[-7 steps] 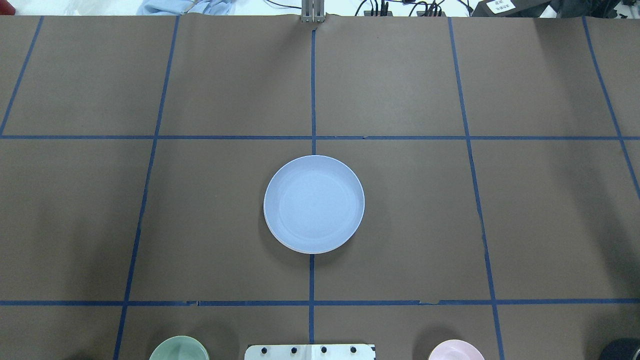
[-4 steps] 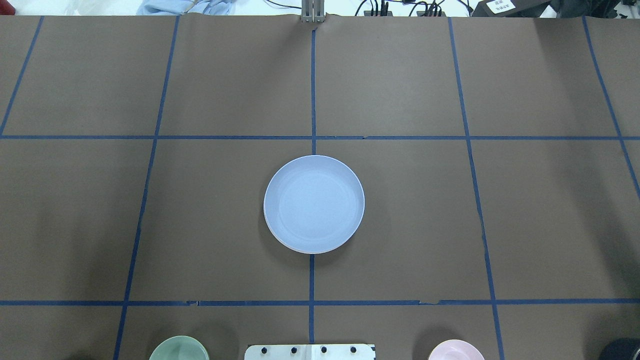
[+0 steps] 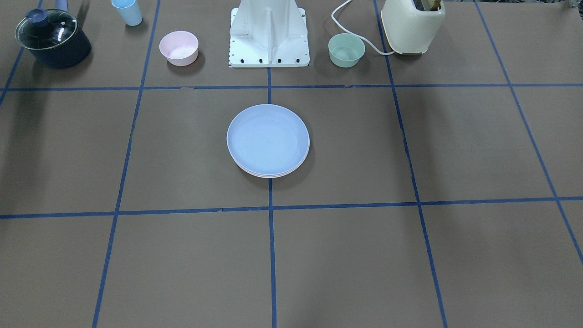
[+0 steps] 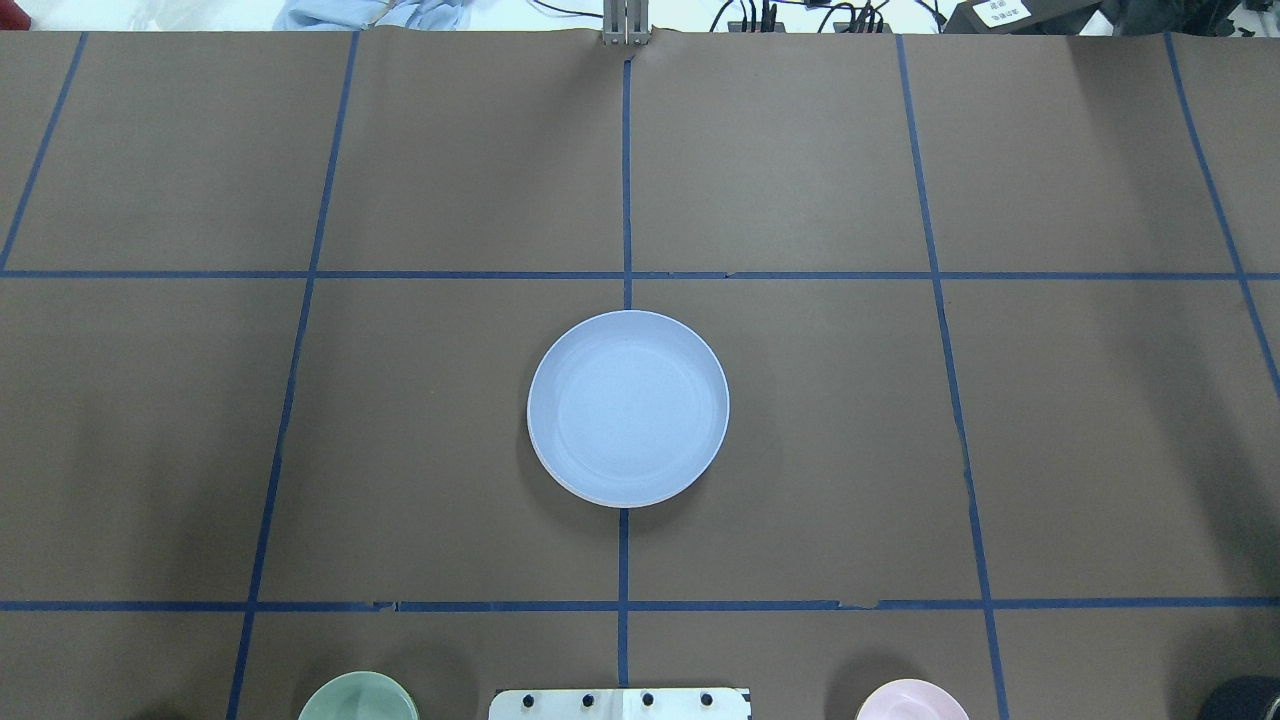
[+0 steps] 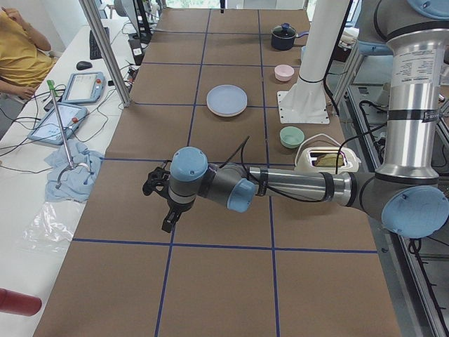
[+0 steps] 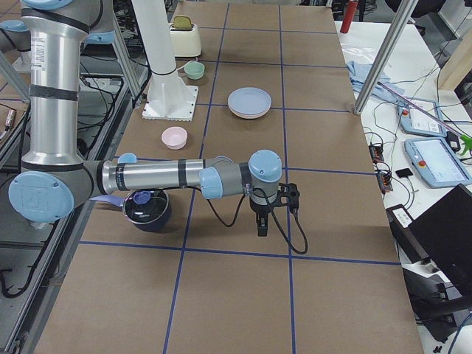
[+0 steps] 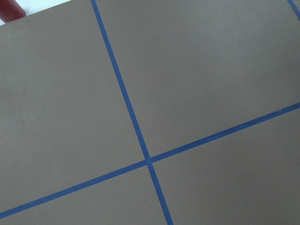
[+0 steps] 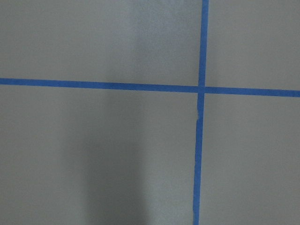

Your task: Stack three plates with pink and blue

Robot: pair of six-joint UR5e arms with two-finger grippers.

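1. The stack (image 3: 268,140) of three plates sits at the middle of the desk, over the centre tape line and well apart from every edge. The blue plate (image 4: 628,405) is on top. Two pale rims show under it, and I cannot tell which is pink and which is white.
2. Judged from this, the stacking looks done, with the plates nested evenly and nothing holding them.
3. The left gripper (image 5: 165,203) hangs over the desk toward its left end, and the right gripper (image 6: 262,225) toward its right end. Both are far from the stack. Only the side views show them, so I cannot tell whether either claw is apart or together. The wrist views show mostly bare desk and tape.
4. The main risk is a needless return to the stack. A finger catching the top rim could slide the blue plate off centre, or lift it and undo the nesting.
5. An arm folding home along the robot's edge could also clip the bowls or the toaster cord.
6. The containers sit along the robot's edge:
   - The pink bowl (image 3: 179,48) and the green bowl (image 3: 346,50) stand on either side of the base, and both look empty.
   - The cup (image 3: 127,11) is too small to judge.
   - The pot (image 3: 52,38), near the right corner, has its glass lid on, and its contents are unclear.
   - The toaster (image 3: 412,25) seems to hold something brown in its slot.
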